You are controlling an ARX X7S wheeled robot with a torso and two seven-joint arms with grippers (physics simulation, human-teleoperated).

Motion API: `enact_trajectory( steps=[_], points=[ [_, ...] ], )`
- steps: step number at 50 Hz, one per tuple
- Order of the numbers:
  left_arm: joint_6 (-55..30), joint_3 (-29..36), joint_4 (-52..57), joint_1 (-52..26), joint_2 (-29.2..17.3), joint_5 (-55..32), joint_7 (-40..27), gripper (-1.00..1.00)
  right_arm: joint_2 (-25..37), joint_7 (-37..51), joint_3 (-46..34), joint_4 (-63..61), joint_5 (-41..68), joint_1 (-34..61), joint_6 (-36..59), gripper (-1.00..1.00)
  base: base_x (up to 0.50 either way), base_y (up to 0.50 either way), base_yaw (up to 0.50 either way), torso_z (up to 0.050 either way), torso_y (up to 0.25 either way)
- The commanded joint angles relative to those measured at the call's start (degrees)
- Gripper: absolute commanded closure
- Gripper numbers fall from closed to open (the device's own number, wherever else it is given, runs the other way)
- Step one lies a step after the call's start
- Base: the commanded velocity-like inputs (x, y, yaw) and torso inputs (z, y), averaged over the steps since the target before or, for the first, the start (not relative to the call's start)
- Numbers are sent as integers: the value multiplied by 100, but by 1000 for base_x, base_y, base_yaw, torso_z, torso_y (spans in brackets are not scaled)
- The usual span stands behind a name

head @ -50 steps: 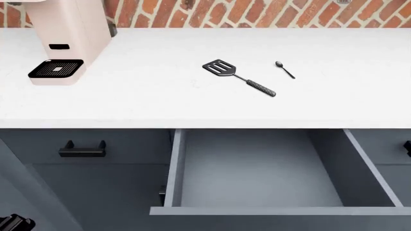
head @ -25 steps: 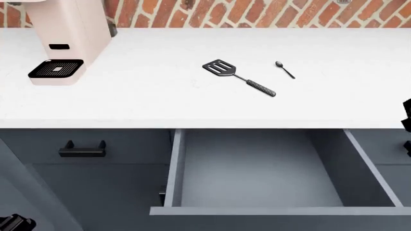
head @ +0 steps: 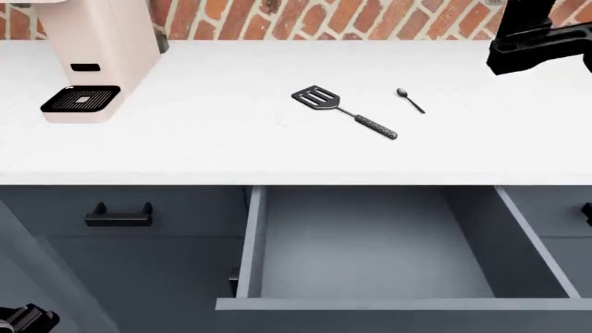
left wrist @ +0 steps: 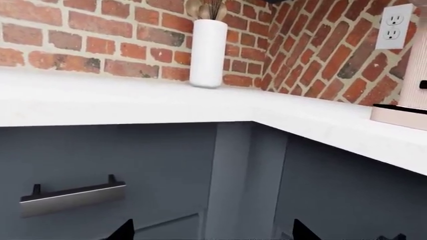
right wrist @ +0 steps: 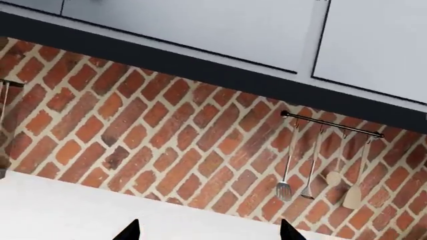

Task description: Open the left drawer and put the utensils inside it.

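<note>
Right gripper: only two dark fingertips at the bottom edge of the right wrist view, set well apart; spread, holding nothing, touching nothing.
Left gripper: two dark fingertips at the bottom edge of the left wrist view, also wide apart; empty.
Left drawer: pulled out, lower centre of the head view, plain grey-blue inside bare.
Spatula: flat on the white surface, centre of the head view, slotted blade toward upper left, speckled handle toward lower right.
Teaspoon: just right of the spatula, apart from it, also lying on the surface.
Narrower drawer front: lower left of the head view, closed, short black handle.
Coffee machine: pale pink, upper left of the head view, black drip grate at its base.
Room: brick wall behind the surface; rail with hanging utensils at right of the right wrist view; white vase and wall socket in the left wrist view.
Right arm: dark, raised at the upper right of the head view, above the surface.
Left arm: low, only a dark part at the lower left corner, facing the cabinet fronts.
</note>
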Motion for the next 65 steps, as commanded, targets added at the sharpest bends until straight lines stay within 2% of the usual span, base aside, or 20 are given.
enact_trajectory(
  steps=[1, 5, 12, 18, 32, 52, 60, 65],
  points=[
    [-31, 72, -48, -58, -19, 11, 11, -100, -1574, -1153, -1288, 2738, -737, 1755, 153, -100, 0, 0, 0, 0, 0],
    [-30, 95, -91, -88, -27, 8, 25, -100, -1897, -1635, -1818, 3498, -1246, 1941, -161, -100, 0, 0, 0, 0, 0],
    [-67, 125, -130, -145, -55, -50, 61, -100, -2456, -2480, -2349, 5193, -1827, 2436, -656, -100, 0, 0, 0, 0, 0],
    [-163, 126, 41, -96, -93, -63, 35, -100, -2894, -2972, -2712, 6164, -2117, 2772, -834, -100, 0, 0, 0, 0, 0],
    [-143, 169, 43, -80, -121, -81, 68, -100, -3100, -3513, -2987, 6473, -2215, 2598, -1111, -100, 0, 0, 0, 0, 0],
    [-98, 187, -12, -77, -142, -107, 73, -100, -3225, -3680, -3237, 6693, -2400, 2512, -1277, -100, 59, -49, 0, 0, 1],
    [-105, 233, -148, -155, -144, -78, 75, -100, -3830, -4464, -3792, 8107, -2833, 2701, -1640, -100, 0, 0, 0, 0, 0],
    [-132, 260, -219, -208, -146, -42, 55, -100, -4590, -5162, -4151, 10134, -3348, 3024, -2634, -100, 0, 0, 0, 0, 0]
  ],
)
